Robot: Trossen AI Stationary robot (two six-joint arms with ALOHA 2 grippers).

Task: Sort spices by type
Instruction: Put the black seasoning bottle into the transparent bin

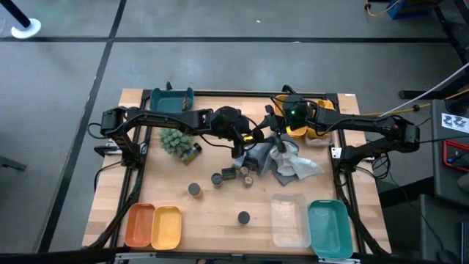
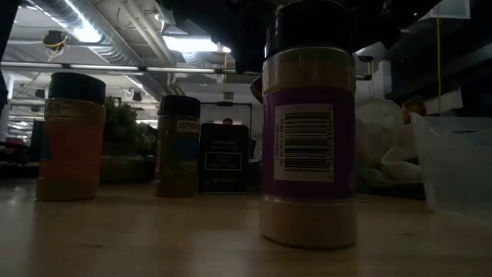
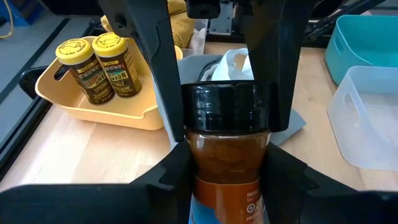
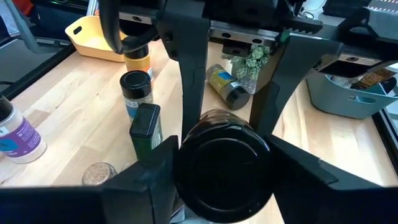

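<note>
Sorting is under way, and both arms meet over the middle of the table [image 1: 176, 220], both holding the same jar.

The left gripper [image 3: 227, 155] is clamped on a brown spice jar [image 3: 227, 149] with a black lid, its 2 fingers pressing the jar's sides just under the lid, so the jar hangs upright and its label faces the wrist camera. Ahead of this gripper sits a yellow tray [image 3: 93, 102] with 2 yellow-lidded jars [image 3: 99, 68] standing in it side by side; that pairing reads as a group already formed by type, so trays likely serve as bins. A clear tub [image 3: 367, 118] and a teal tub [image 3: 367, 37] lie off to the gripper's other side, near a grey cloth [image 3: 205, 65].

The right gripper [image 4: 224, 143] is closed on the same dark-lidded jar [image 4: 222, 165], seen lid-on between its fingers. Beyond it stand a dark green tin [image 4: 146, 134] and a black-lidded jar with a blue label [image 4: 135, 93], close together, with a purple-labelled jar [image 4: 15, 140] well apart to one side. A jar lying on its side [image 4: 225, 87] rests just beside the green plant ball [image 4: 252, 59].

From the overhead camera, several loose jars [image 1: 234, 174] cluster below the 2 grippers, and 1 [image 1: 243, 217] stands alone nearer the front trays [image 1: 154, 226], so most sorting seems to remain.
</note>
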